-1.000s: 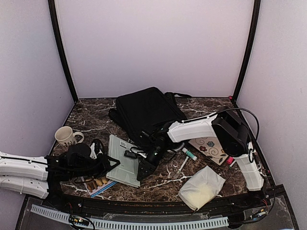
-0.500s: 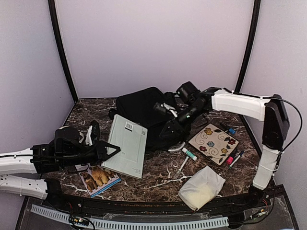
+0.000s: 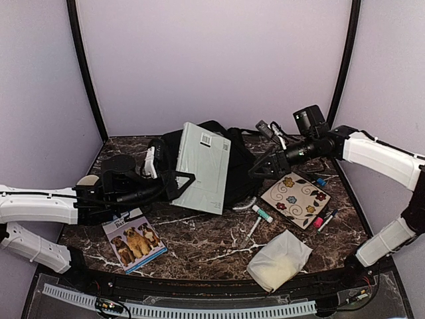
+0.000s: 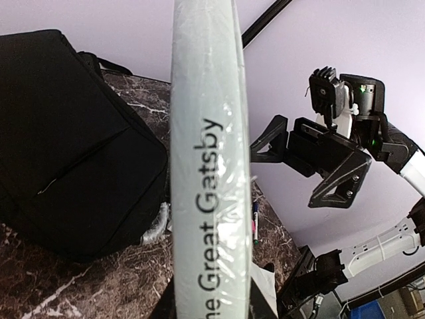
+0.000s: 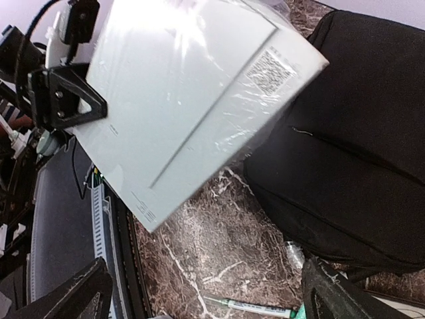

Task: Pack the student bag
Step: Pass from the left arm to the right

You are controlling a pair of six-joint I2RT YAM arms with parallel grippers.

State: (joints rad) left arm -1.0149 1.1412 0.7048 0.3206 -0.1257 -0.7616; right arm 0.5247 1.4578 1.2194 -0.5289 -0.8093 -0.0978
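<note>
The student bag is a black fabric backpack lying at the back middle of the table, also visible in the left wrist view and the right wrist view. My left gripper is shut on a grey plastic-wrapped book, holding it tilted in the air over the bag's left half. The spine reads "The Great Gatsby". My right gripper hangs open just right of the bag with nothing between its fingers. I see no opening in the bag.
A dog picture book lies front left. A flowered card, markers, a glue stick and a thin pen lie to the right, with a white pouch front right. A mug peeks out behind my left arm.
My left gripper has lifted the grey book off the table and carried it back over the bag. My right gripper has left the bag's front, moved right and opened wide.
</note>
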